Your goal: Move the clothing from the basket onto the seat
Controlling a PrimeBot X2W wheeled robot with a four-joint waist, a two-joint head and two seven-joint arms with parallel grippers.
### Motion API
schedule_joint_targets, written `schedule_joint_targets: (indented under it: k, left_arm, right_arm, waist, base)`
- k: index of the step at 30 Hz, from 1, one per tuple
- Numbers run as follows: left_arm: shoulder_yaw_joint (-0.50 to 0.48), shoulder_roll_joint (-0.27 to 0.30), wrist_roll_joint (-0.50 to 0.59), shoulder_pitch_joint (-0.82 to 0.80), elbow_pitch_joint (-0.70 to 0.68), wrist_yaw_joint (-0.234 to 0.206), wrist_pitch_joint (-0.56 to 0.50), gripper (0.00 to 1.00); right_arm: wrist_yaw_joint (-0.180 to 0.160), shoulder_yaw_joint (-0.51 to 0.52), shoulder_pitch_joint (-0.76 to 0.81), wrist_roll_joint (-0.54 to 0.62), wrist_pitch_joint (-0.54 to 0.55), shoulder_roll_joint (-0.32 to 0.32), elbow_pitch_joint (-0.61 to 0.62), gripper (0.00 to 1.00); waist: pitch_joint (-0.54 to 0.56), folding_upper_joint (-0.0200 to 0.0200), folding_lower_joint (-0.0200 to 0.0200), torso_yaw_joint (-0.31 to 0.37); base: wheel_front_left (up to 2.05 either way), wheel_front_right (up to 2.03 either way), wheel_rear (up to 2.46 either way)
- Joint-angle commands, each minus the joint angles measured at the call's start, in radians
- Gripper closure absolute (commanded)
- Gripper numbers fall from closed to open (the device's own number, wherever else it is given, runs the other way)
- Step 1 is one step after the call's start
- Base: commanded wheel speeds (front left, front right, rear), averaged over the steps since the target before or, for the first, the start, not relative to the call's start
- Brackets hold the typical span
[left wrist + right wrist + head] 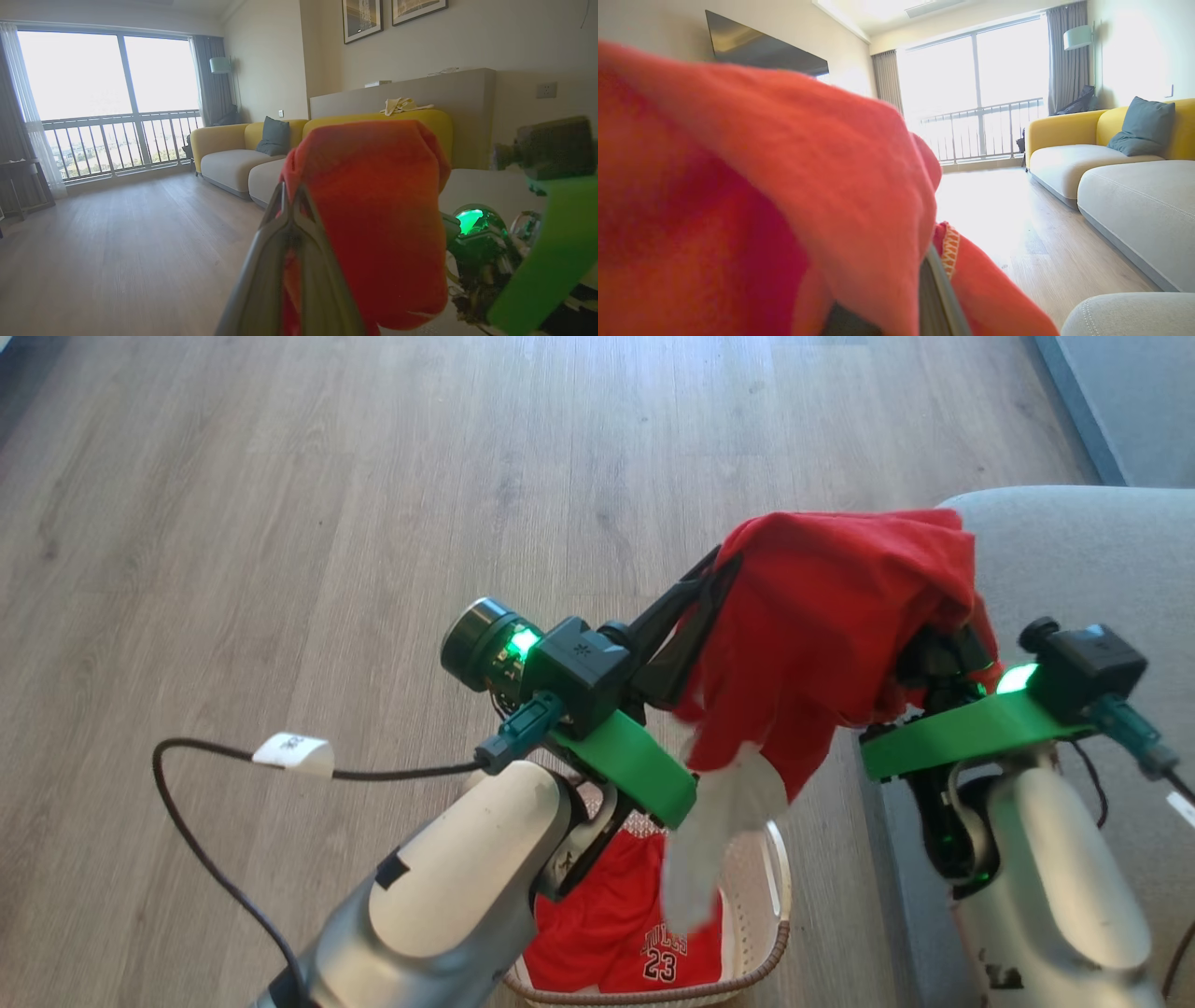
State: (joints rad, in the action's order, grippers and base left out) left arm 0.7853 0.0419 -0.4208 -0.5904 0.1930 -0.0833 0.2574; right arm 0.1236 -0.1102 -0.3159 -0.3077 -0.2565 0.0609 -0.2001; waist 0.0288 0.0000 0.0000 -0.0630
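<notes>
Red garment (822,635) hangs up between both arms, over the far edge of the basket (780,896), beside the far corner of the seat (1074,560). Left gripper (289,205) pinched shut on the cloth, right gripper (933,284) shut, buried in the same cloth. Jersey (635,933) lies in the basket. Wood floor (373,523), yellow sofa (224,140), balcony window (107,74) behind

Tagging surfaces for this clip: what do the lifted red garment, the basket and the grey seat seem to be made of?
Red garment: soft matte knit, perhaps cotton or polyester; it drapes in loose folds and has a stitched hem.
Basket: smooth cream plastic by the look of it, with a perforated wall and a brown woven-look rim.
Seat: grey woven upholstery, matte and finely textured, with a pale stitched seam.
</notes>
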Motion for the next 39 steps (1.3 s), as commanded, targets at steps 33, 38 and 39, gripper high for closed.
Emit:
schedule_joint_targets:
  k: [33,38,39]
  left_arm:
    - [-0.036,0.008,0.088,0.142,0.104,0.163,0.004,0.00]
    - [-0.049,0.008,0.120,0.207,0.095,0.194,0.004,0.00]
    - [-0.053,0.008,0.124,0.218,0.091,0.197,0.004,0.00]
  right_arm:
    - [0.007,0.044,-0.056,-0.056,-0.005,-0.011,0.118,1.00]
    - [0.007,0.059,-0.052,-0.042,-0.005,-0.011,0.128,1.00]
    - [0.007,0.063,-0.050,-0.040,-0.005,-0.011,0.129,1.00]
  waist:
    - [-0.014,0.0000,0.0000,-0.004]
    - [-0.013,0.0000,0.0000,-0.008]
    - [-0.012,0.0000,0.0000,-0.009]
  base:
    - [0.00,0.00,0.00]
    - [0.00,0.00,0.00]
    - [0.00,0.00,0.00]
